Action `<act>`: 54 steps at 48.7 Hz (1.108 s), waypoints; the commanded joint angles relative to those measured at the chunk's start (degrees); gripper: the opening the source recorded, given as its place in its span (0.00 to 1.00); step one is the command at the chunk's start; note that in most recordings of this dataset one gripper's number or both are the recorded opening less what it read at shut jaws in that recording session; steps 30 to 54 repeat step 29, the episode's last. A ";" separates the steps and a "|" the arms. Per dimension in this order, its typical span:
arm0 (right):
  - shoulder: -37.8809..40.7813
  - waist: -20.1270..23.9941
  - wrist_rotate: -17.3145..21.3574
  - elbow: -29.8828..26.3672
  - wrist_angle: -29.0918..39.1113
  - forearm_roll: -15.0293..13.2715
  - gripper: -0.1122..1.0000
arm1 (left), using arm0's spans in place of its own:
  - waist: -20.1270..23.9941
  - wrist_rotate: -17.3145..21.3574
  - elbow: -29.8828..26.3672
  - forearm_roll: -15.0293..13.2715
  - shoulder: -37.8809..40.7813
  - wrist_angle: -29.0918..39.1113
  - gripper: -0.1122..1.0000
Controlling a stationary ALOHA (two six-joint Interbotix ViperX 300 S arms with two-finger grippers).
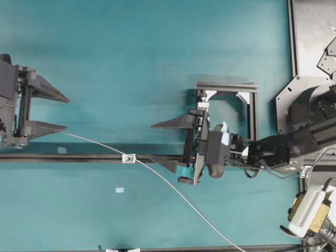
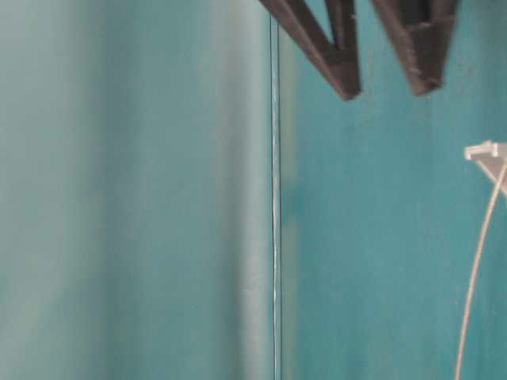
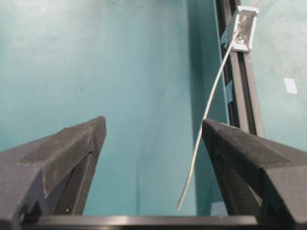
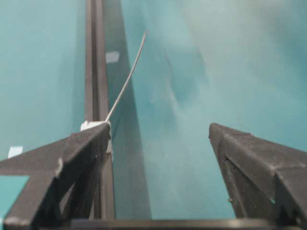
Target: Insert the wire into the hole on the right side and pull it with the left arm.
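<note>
The thin pale wire (image 1: 173, 189) comes up from the bottom edge, passes through the hole in the small silver bracket (image 1: 128, 157) and ends by the left arm's lower finger. My left gripper (image 1: 67, 113) is open. In the left wrist view the wire (image 3: 211, 100) runs from the bracket (image 3: 244, 28) and its free tip lies between the fingers, close to the right finger (image 3: 240, 153), with no grip on it. My right gripper (image 1: 152, 142), marked with teal tape, is open just right of the bracket and holds nothing. In its wrist view the bracket (image 4: 93, 125) peeks out behind the left finger.
A black rail (image 1: 79, 157) runs across the teal table and carries the bracket. An open black rail frame with white corner brackets (image 1: 226, 89) stands behind the right gripper. A small pale tape patch (image 1: 119, 189) lies on the mat. Metal plates (image 1: 315, 31) sit at the far right.
</note>
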 commanded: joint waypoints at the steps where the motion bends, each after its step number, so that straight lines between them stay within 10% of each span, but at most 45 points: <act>1: -2.55 -0.62 -0.09 0.35 -0.26 -0.26 0.92 | 0.26 0.26 -1.32 0.18 0.35 -0.79 0.88; 54: -3.08 -4.39 -3.69 0.35 2.72 -0.26 0.92 | 0.26 0.26 -1.67 0.26 1.41 -2.37 0.88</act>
